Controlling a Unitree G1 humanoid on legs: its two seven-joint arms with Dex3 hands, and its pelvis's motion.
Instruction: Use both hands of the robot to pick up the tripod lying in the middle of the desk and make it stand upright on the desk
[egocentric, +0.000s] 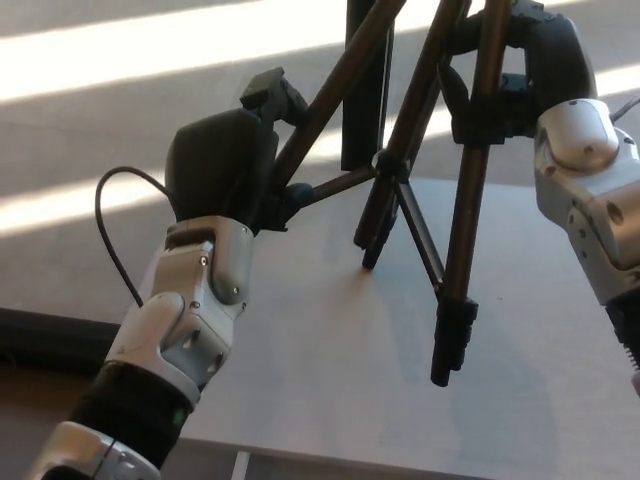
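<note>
Fingers of both black hands are wrapped around legs of the tripod, which is held nearly upright above the bench.

Left hand clasps the leftmost leg, right hand the rightmost; two leg tips reach down to the grey bench top, though contact cannot be told. A black cable loops beside the left forearm. Behind the bench, bands of sunlight cross the floor, and a dark post stands behind the tripod.
</note>
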